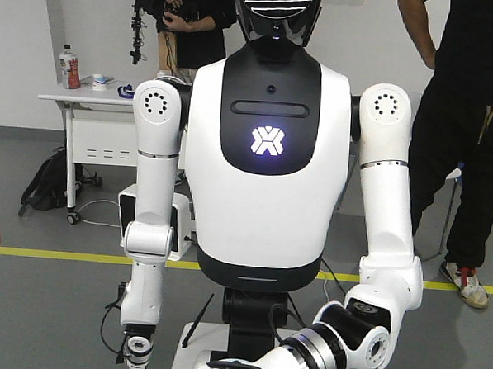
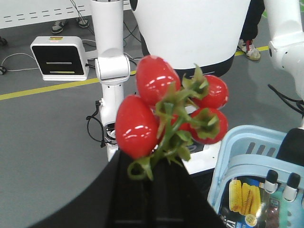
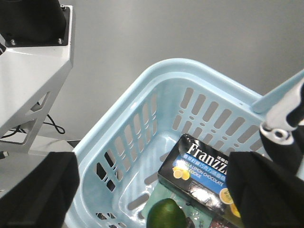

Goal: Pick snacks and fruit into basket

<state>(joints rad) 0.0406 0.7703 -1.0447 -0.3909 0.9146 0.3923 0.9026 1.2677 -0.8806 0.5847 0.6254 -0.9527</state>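
Glossy red tomatoes, five on one green vine, sit pinched in the left end effector. Beside them, the pale blue lattice basket holds one black Franzzi box and one green fruit. Right end effector: spread wide open.

Front view faces robot; both wrist views share basket.
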